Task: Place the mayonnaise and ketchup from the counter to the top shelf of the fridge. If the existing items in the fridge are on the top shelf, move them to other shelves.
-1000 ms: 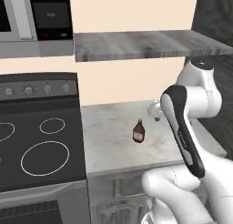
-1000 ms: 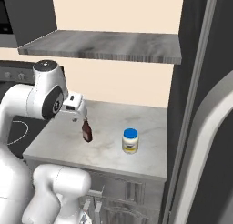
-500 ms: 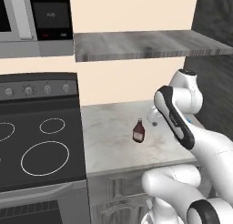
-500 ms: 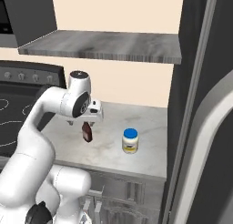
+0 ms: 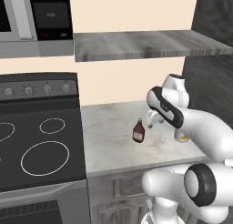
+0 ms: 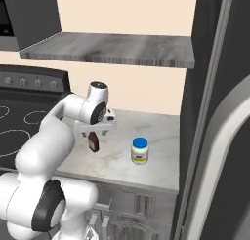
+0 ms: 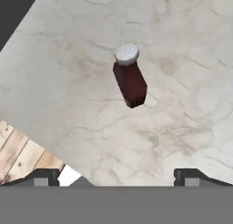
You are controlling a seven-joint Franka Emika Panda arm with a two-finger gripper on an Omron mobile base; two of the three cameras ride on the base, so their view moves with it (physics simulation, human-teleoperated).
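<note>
Arm now swung forward over upright ketchup bottle (cap up), fingers spread, empty.

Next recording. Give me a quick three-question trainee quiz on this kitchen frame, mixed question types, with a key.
1. True or false: the gripper is closed around the ketchup bottle.
2. Multiple choice: the mayonnaise jar stands A) on the stove, B) on the counter between the ketchup bottle and the fridge, C) on the wall shelf.
3. Fill in: the ketchup bottle stands ____ on the counter, with a white cap.

Key:
1. False. The jaws are open above the bottle and hold nothing.
2. B.
3. Upright.
</note>
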